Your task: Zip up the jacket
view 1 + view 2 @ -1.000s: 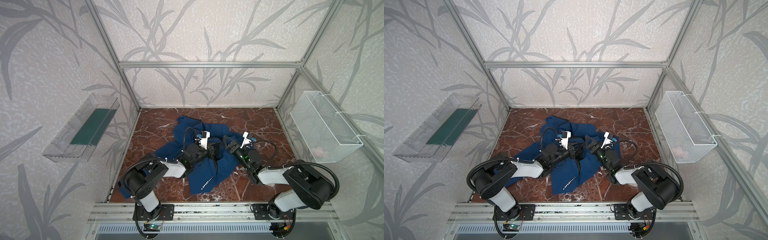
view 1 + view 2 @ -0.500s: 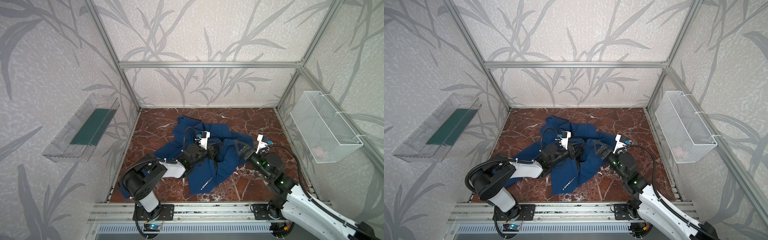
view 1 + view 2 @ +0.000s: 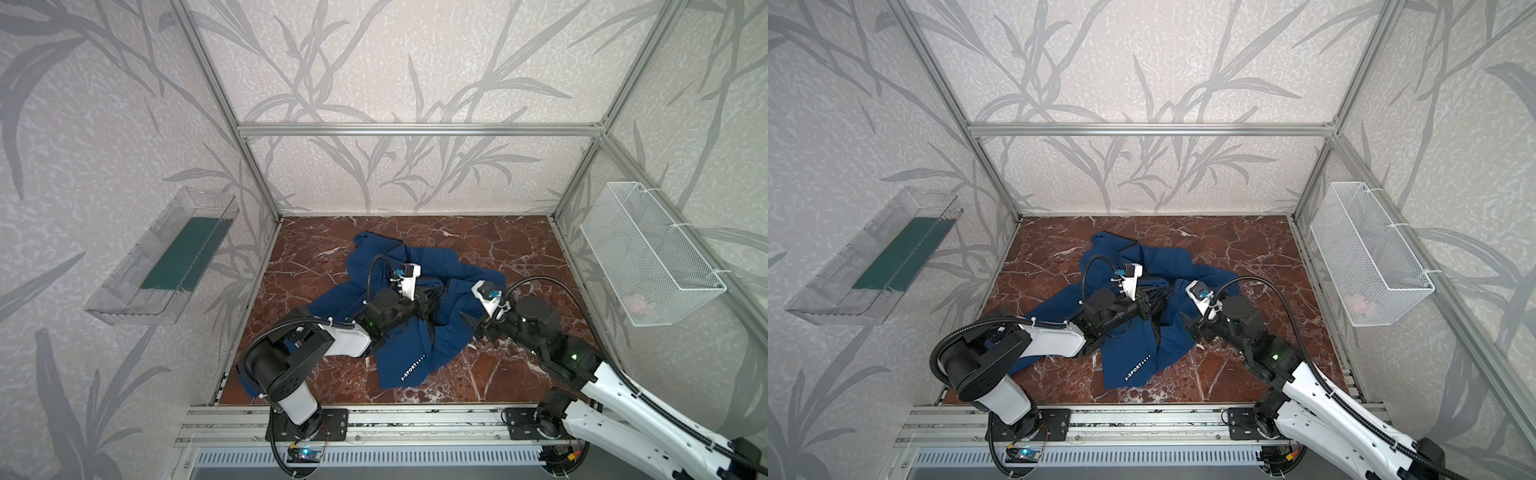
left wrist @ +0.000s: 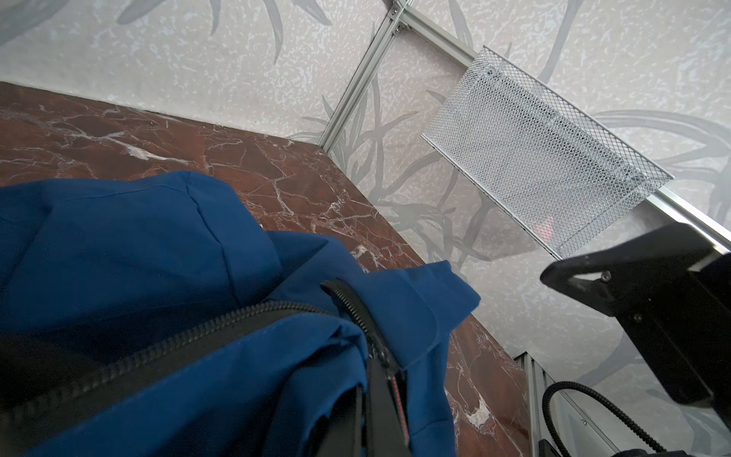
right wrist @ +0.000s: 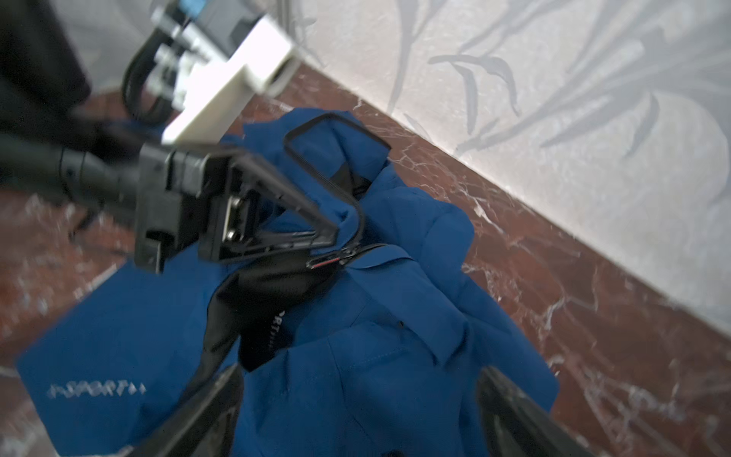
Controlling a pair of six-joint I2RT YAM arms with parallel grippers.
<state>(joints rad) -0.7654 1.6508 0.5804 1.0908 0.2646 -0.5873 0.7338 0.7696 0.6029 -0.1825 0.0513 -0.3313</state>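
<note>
We see the jacket (image 3: 415, 345) (image 3: 1133, 353) crumpled mid-frame on the red marble tabletop (image 3: 519, 257) in both top views. 1 sleeve trails to the lower left under the left arm, and the white X-SPORT lettering (image 3: 413, 370) (image 5: 97, 389) sits on the panel nearest the bottom edge. The front is unzipped: black lining (image 5: 269, 292) is exposed and the zipper teeth (image 4: 197, 336) run loose across the fabric. The left gripper (image 3: 434, 296) (image 3: 1152, 296) (image 5: 330, 235) has its jaws closed, pinching the jacket's blue edge at the zipper line, just beside a black tab with a red stripe (image 5: 326, 264) (image 4: 399, 399). The fabric bunches up at that pinch. The right gripper (image 3: 471, 326) (image 3: 1192, 328) (image 5: 360, 372) sits right of centre at the jacket's right side with its jaws spread wide. In the right wrist view its 2 fingers (image 5: 209, 411) straddle blue cloth, and we can't tell if they touch it. That view is motion-blurred. A white wire mesh basket (image 3: 648, 257) (image 4: 534, 158) hangs at the right of the frame with something pink inside, too blurred to name. A clear plastic tray (image 3: 166, 266) with a green liner hangs at the left.
</note>
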